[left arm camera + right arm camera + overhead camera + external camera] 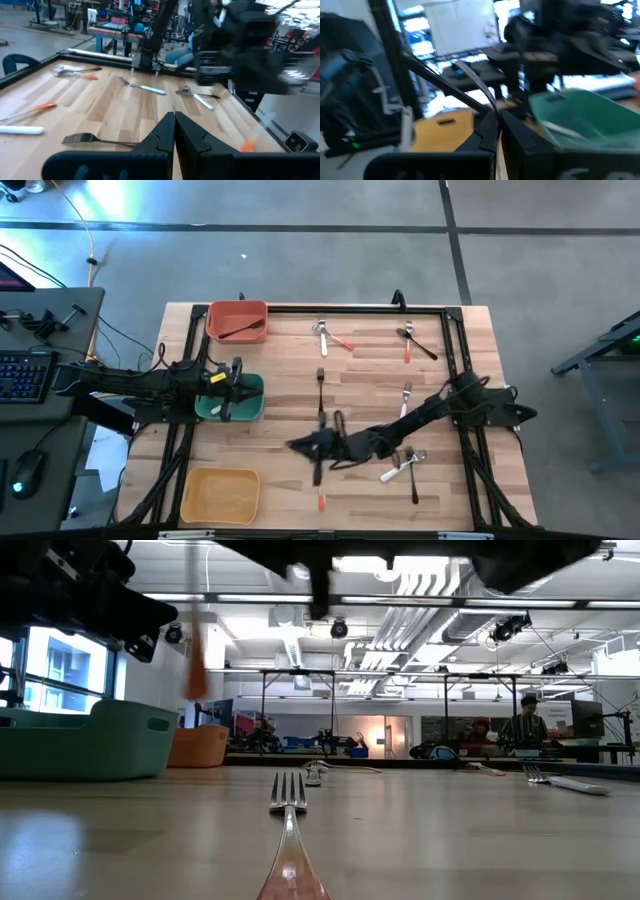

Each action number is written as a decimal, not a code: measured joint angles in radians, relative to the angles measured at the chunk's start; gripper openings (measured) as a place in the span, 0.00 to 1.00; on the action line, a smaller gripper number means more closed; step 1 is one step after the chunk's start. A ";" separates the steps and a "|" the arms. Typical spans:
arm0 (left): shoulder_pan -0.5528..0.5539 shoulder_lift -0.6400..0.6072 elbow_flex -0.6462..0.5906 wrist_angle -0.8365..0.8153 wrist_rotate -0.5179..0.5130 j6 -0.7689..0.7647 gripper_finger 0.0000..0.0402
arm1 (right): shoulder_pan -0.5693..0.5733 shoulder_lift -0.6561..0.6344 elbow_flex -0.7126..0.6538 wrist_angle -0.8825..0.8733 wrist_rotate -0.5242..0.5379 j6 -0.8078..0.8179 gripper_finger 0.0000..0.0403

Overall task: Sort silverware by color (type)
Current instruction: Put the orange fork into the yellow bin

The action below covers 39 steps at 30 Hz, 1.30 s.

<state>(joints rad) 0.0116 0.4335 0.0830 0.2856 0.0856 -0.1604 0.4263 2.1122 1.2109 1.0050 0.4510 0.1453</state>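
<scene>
Around the pale wood table (280, 370): an orange bin (237, 321) holding a black utensil (240, 330), a green bin (250, 402), a yellow bin (220, 494). Forks (410, 343) have orange, white or black handles.

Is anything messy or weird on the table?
Not really. Forks and spoons lie scattered loose on the table, still unsorted. One black utensil already lies in the orange bin. Nothing looks spilled or broken.
</scene>
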 joint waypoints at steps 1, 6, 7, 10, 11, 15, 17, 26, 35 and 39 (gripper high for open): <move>0.000 0.000 0.000 -0.005 0.000 0.000 0.00 | 0.000 0.027 0.047 -0.002 -0.009 -0.013 0.00; 0.000 0.000 0.000 -0.020 0.002 0.002 0.02 | -0.005 0.141 0.259 -0.089 -0.031 -0.041 0.00; 0.000 0.000 0.000 -0.021 0.002 0.007 0.02 | -0.008 0.158 0.295 -0.122 -0.052 -0.034 0.00; 0.000 0.000 0.000 -0.022 0.001 0.022 0.03 | -0.021 0.210 0.399 -0.185 -0.103 0.007 0.00; 0.000 0.000 0.000 -0.023 0.000 0.023 0.02 | -0.022 0.228 0.427 -0.192 -0.112 0.006 0.00; 0.000 0.000 0.000 -0.029 -0.001 0.024 0.03 | -0.021 0.273 0.508 -0.204 -0.124 -0.027 0.00; 0.000 0.000 0.000 -0.032 -0.002 0.024 0.03 | -0.020 0.274 0.523 -0.204 -0.144 -0.030 0.00; 0.000 0.000 0.000 -0.037 -0.007 0.025 0.02 | -0.021 0.274 0.524 -0.184 -0.176 -0.014 0.00; -0.011 0.021 0.000 -0.048 0.197 0.058 0.02 | -0.009 0.258 0.523 -0.202 -0.170 -0.141 0.00; -0.067 0.055 0.001 0.026 0.239 0.046 0.01 | 0.010 0.224 0.524 -0.224 -0.121 -0.219 0.00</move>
<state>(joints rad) -0.0550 0.4883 0.0837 0.3115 0.3247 -0.1148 0.4359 2.3360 1.7347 0.7807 0.3297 -0.0741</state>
